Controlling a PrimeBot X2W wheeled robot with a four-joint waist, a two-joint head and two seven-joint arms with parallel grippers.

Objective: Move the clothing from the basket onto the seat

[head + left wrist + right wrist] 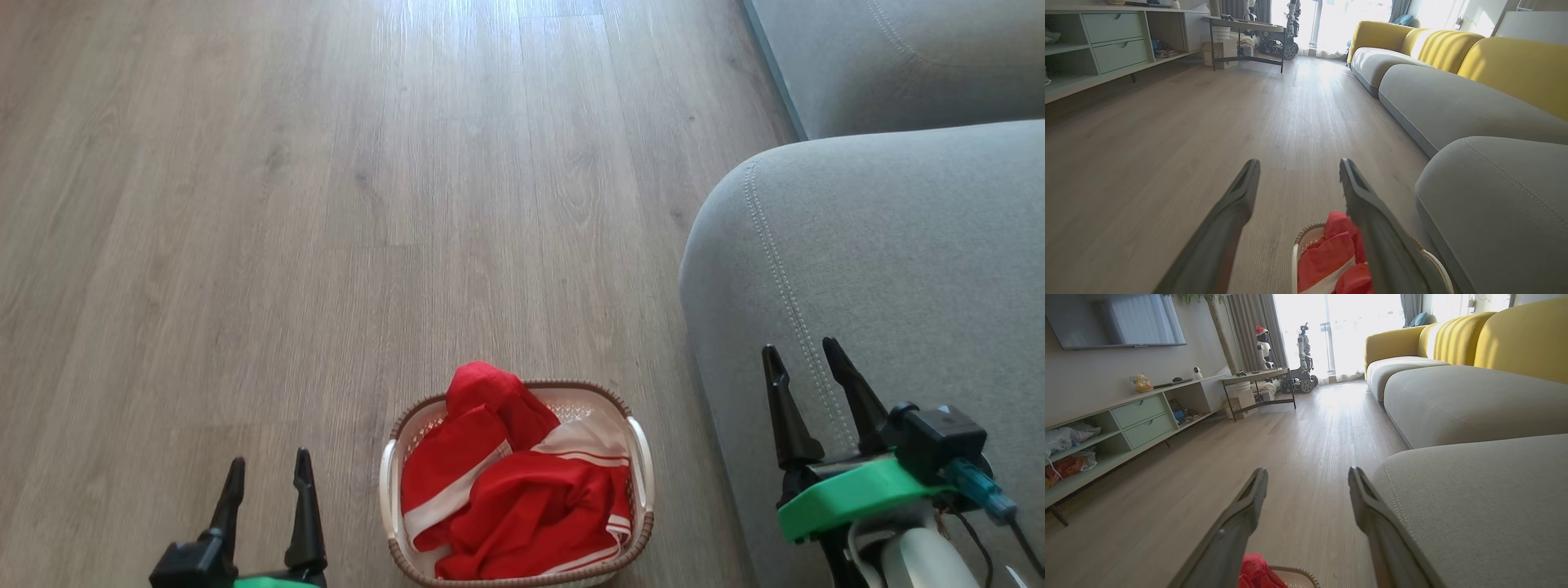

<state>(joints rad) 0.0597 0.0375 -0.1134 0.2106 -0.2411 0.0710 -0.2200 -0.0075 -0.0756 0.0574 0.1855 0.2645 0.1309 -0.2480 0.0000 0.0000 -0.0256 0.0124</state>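
– Clothing [514, 482] is all in the basket [643, 465]: a red heap with white trim that fills it and humps above the far rim. We see nothing lying on the seat [898, 261].

– The basket stands on the floor [326, 245], just beside the seat's rounded edge, on our right. What have we got in hand?

– Nothing. Our left end effector [270, 457] hovers over bare floor to the left of the basket, fingers spread wide and empty. Our right end effector [800, 346] is over the seat's edge, just as wide and just as empty.

– So the step is the reach. We judge the left the easier arm, since it is near the basket and its wrist view shows the heap low between its fingers.

– Agreed. We should come down from above onto that hump, not along the wall, so the fingers close on a thick fold and not on plastic.

– Bite deep, too. The fabric looks limp and tangled, so a shallow pinch may slip, or bring one piece and trail another.

– Then lift straight up until the trim clears the rim. The basket looks light and could ride up with a snagged fold.

– Only then do we carry across to the seat.
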